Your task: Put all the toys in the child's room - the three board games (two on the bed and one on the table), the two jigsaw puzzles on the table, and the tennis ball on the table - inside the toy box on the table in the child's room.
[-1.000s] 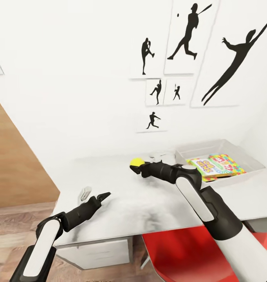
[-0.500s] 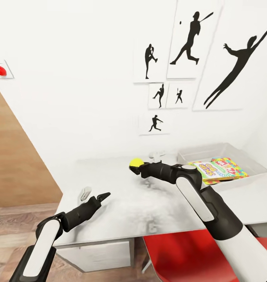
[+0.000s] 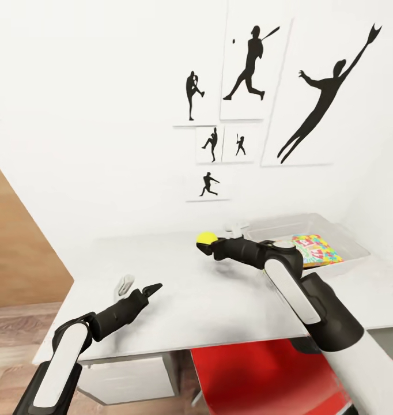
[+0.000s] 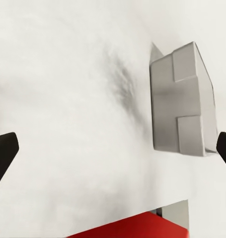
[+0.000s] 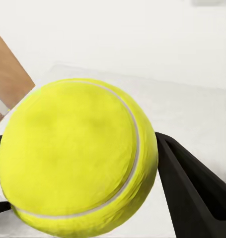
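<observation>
1. The table (image 3: 219, 300), long and pale grey, carries the toy box (image 3: 358, 249) at its far right; the right arm partly hides a jigsaw puzzle (image 3: 315, 248) inside.
2. The left gripper (image 3: 152, 287) hovers near the table's left, jaws spread wide, empty.
3. The right gripper (image 3: 203, 246) clamps the yellow-green tennis ball (image 3: 206, 238) above the table's far middle.

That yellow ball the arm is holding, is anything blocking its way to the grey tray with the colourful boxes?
Nothing visible does. The right gripper holds the tennis ball above the table, and the toy box sits off to its right. The small white object near the tray's corner is part of the right arm's wrist.
</observation>
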You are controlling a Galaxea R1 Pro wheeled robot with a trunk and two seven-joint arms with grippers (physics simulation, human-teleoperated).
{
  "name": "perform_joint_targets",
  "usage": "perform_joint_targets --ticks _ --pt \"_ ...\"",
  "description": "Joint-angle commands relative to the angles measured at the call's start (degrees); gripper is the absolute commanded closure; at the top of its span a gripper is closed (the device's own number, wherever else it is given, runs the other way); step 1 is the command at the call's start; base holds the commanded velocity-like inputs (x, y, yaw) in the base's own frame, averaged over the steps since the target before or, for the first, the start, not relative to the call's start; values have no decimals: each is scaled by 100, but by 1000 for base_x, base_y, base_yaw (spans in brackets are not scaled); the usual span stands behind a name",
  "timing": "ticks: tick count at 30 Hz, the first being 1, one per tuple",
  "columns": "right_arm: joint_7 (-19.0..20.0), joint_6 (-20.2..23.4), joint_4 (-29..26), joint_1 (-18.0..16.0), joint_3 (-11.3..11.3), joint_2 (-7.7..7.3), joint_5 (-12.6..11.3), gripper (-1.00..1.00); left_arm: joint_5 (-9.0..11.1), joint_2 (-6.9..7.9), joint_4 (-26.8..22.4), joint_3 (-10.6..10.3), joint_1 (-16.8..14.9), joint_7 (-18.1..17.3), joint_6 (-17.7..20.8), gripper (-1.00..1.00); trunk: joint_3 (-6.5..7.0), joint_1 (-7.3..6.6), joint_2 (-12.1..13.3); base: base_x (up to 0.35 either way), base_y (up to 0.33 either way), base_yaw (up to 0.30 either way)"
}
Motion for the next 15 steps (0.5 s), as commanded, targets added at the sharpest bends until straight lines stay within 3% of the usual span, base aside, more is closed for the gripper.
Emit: perform_joint_targets --ticks 1,5,15 --pt "-54 4 -5 -9 12 -81 -77 100 61 -1 -9 4 -4 59 28 -100 -7 2 -8 0 -322 0" --pt "-40 -4 -5 -15 15 -165 -77 100 61 -2 -9 3 -4 59 28 -100 -6 2 -8 0 -322 0" --pt "-63 -33 -5 12 48 -138 -77 100 56 5 -5 6 -4 59 28 -100 26 2 -8 0 -323 0"
